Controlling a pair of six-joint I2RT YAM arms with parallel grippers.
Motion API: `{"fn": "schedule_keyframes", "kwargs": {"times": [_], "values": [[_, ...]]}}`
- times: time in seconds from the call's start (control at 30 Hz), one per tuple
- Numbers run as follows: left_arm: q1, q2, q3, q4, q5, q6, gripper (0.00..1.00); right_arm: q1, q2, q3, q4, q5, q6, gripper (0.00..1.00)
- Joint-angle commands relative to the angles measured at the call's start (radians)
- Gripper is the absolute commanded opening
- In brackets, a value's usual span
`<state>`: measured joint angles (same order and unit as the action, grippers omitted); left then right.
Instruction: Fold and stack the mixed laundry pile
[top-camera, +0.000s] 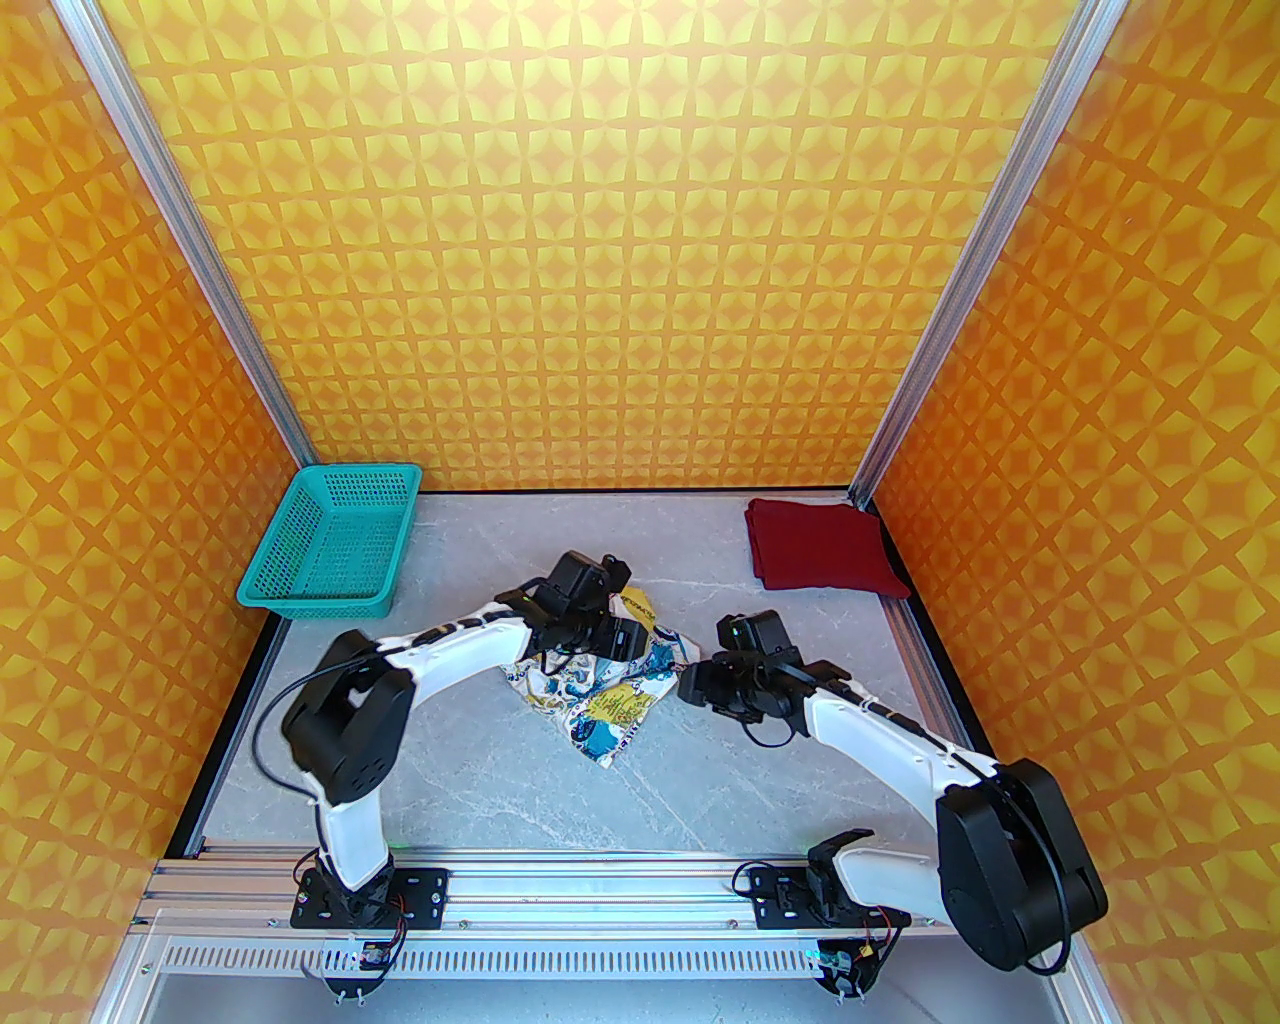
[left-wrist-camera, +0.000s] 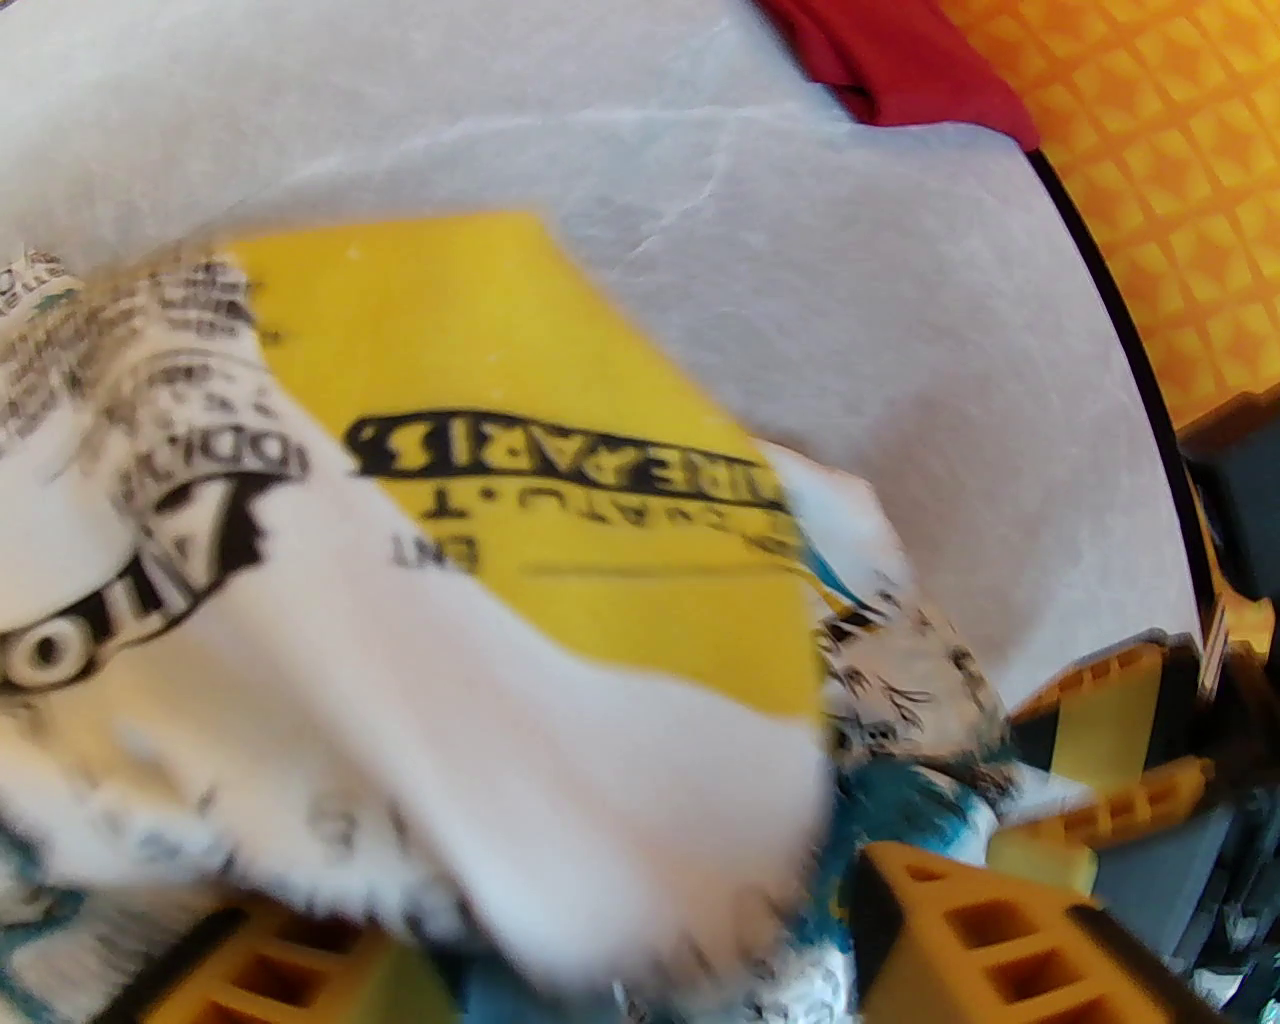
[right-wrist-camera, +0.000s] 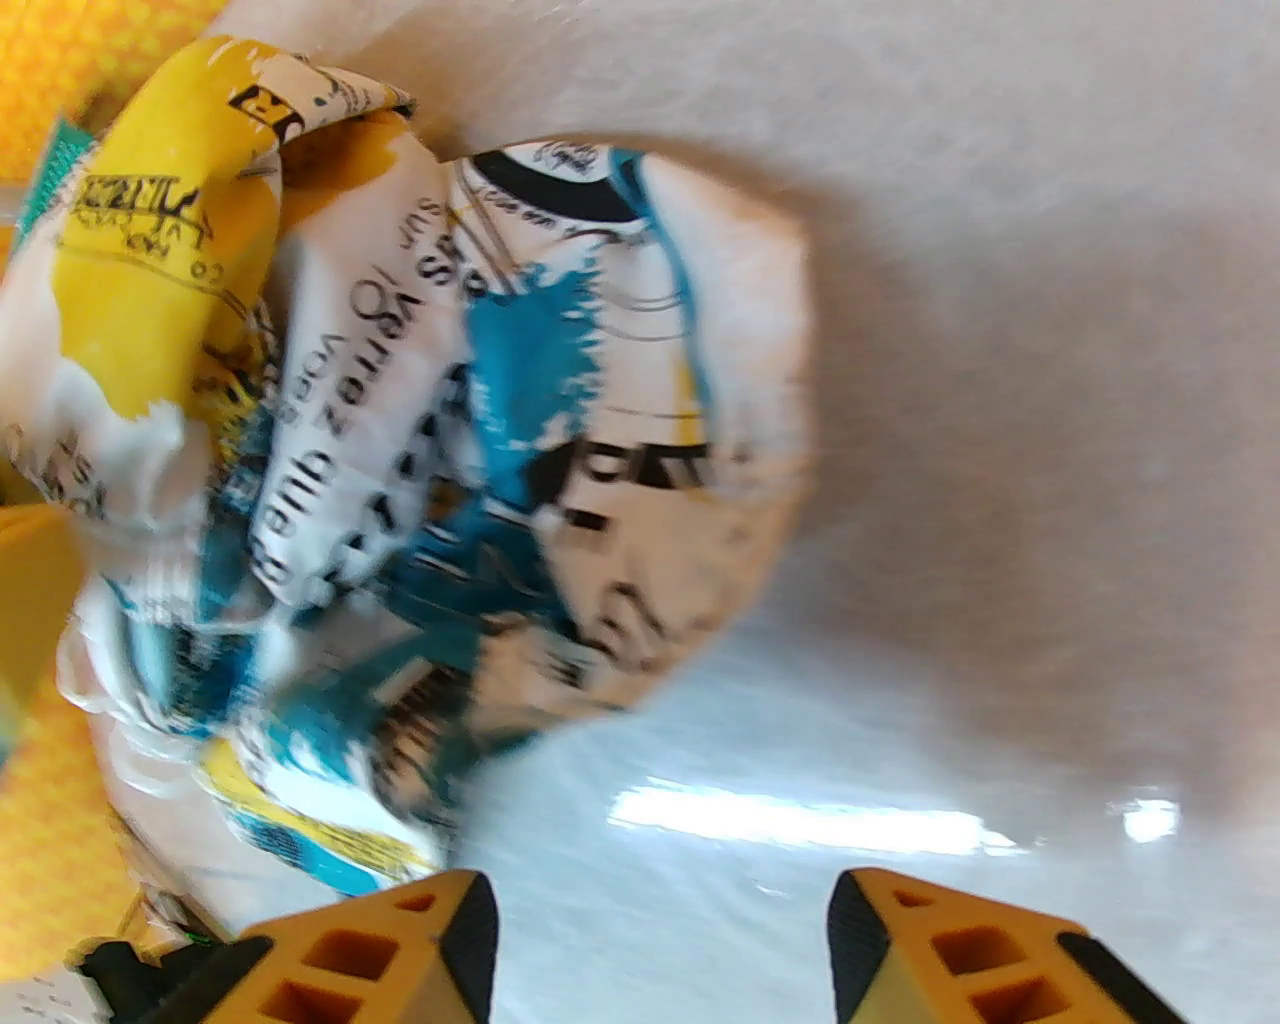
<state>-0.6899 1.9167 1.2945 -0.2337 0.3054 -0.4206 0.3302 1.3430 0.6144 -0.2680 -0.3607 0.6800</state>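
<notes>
1. Bolted arm bases (top-camera: 368, 893) are sitting on the aluminium rail (top-camera: 600, 885) at the near edge of the table (top-camera: 480, 790), and both arms are reaching toward its middle.
2. The white printed garment (top-camera: 605, 700) is lying crumpled at the middle of the table, between the two grippers.
3. The left gripper (top-camera: 628, 640) is hanging over the garment's far edge. In its wrist view its fingers (left-wrist-camera: 960, 930) are standing wide apart, with printed cloth bunching in the gap.
4. The right gripper (top-camera: 692, 685) is sitting at the garment's right edge. Its fingers (right-wrist-camera: 440, 940) are spread, with bare table showing between them.
5. The dark red T-shirt (top-camera: 820, 548) is lying folded in the far right corner, well apart from the printed one.
6. The teal basket (top-camera: 365, 472) is sitting in the far left corner.
</notes>
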Motion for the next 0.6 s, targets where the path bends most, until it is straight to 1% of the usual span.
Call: {"fn": "schedule_keyframes", "kwargs": {"times": [0.0, 0.1, 0.17, 0.23, 0.27, 0.33, 0.43, 0.47, 0.5, 0.57], "values": [[0.001, -0.006, -0.010, 0.133, 0.026, -0.059, 0.31, -0.008, 0.096, -0.049, 0.321, -0.151, 0.253, 0.61], [0.008, -0.052, -0.031, 0.187, 0.023, -0.054, 0.09, -0.008, 0.187, -0.076, 0.556, -0.212, 0.412, 0.61], [0.017, -0.090, -0.041, 0.198, 0.021, -0.044, 0.01, -0.009, 0.238, -0.079, 0.651, -0.217, 0.456, 0.60], [0.026, -0.130, -0.040, 0.179, 0.020, -0.031, 0.00, -0.017, 0.278, -0.067, 0.676, -0.209, 0.453, 0.59], [0.048, -0.154, -0.039, 0.167, 0.021, -0.021, 0.00, -0.023, 0.292, -0.068, 0.700, -0.202, 0.452, 0.57], [0.073, -0.202, -0.034, 0.140, 0.021, 0.002, 0.00, -0.041, 0.317, -0.072, 0.751, -0.184, 0.443, 0.49], [0.097, -0.264, 0.000, 0.070, 0.021, 0.049, 0.00, -0.073, 0.353, -0.044, 0.783, -0.168, 0.384, 0.28], [0.103, -0.280, 0.021, 0.036, 0.021, 0.069, 0.00, -0.083, 0.361, -0.026, 0.788, -0.173, 0.365, 0.19], [0.105, -0.303, 0.039, 0.005, 0.021, 0.089, 0.00, -0.096, 0.362, -0.011, 0.796, -0.185, 0.353, 0.13], [0.109, -0.352, 0.068, -0.040, 0.021, 0.120, 0.00, -0.115, 0.342, 0.016, 0.793, -0.202, 0.333, 0.06]]}}
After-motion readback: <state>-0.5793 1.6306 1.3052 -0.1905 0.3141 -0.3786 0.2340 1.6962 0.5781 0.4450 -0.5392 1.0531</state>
